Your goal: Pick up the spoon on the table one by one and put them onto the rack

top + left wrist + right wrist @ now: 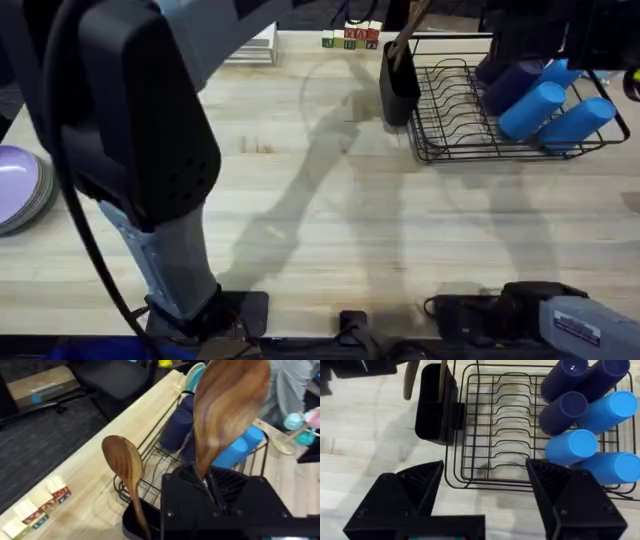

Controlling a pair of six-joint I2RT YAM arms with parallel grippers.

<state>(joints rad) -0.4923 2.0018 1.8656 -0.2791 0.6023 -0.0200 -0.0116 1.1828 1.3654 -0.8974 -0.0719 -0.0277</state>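
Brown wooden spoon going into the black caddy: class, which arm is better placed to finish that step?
Left. Its gripper holds the brown wooden spoon above the black caddy; the right gripper is open.

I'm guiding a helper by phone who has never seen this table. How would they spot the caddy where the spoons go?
Find the black wire rack at the table's far right, loaded with blue cups. The caddy is the tall black box on the rack's left end. Unlike the open wire beside it, it has solid walls, and a wooden spoon stands in it.
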